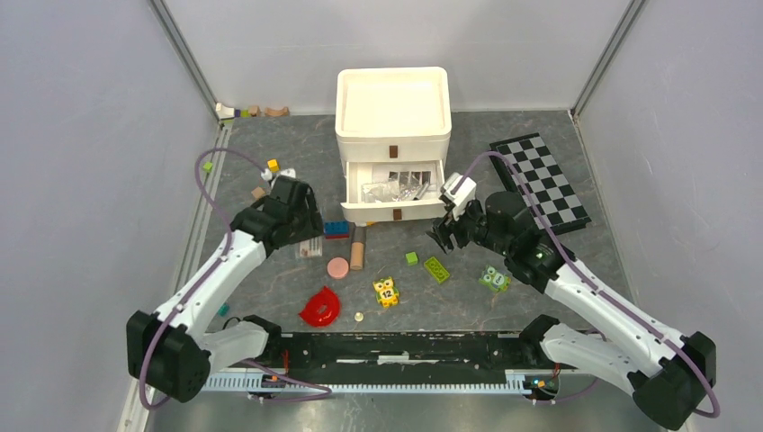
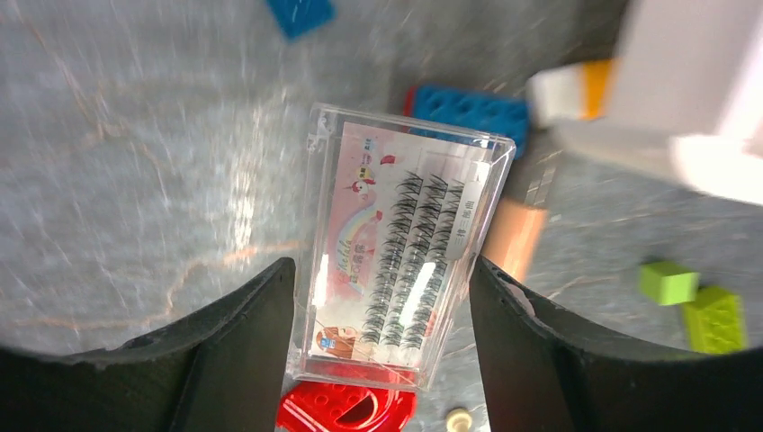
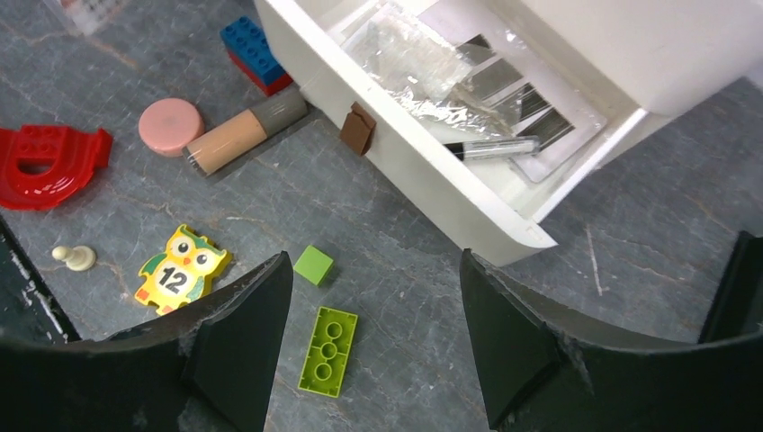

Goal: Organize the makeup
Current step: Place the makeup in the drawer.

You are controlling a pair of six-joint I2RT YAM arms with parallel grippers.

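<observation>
It was a robotics lab cell: plain grey wall panels [image 1: 81,135] on aluminium frame posts [image 1: 186,58] stood left of and beyond the left gripper [image 1: 310,241], a black mounting rail [image 1: 405,346] behind it.

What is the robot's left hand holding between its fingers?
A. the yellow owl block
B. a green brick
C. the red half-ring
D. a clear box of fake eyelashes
D: in the left wrist view the clear eyelash box sits in the left hand, with the two black fingers pressed against its sides.
</observation>
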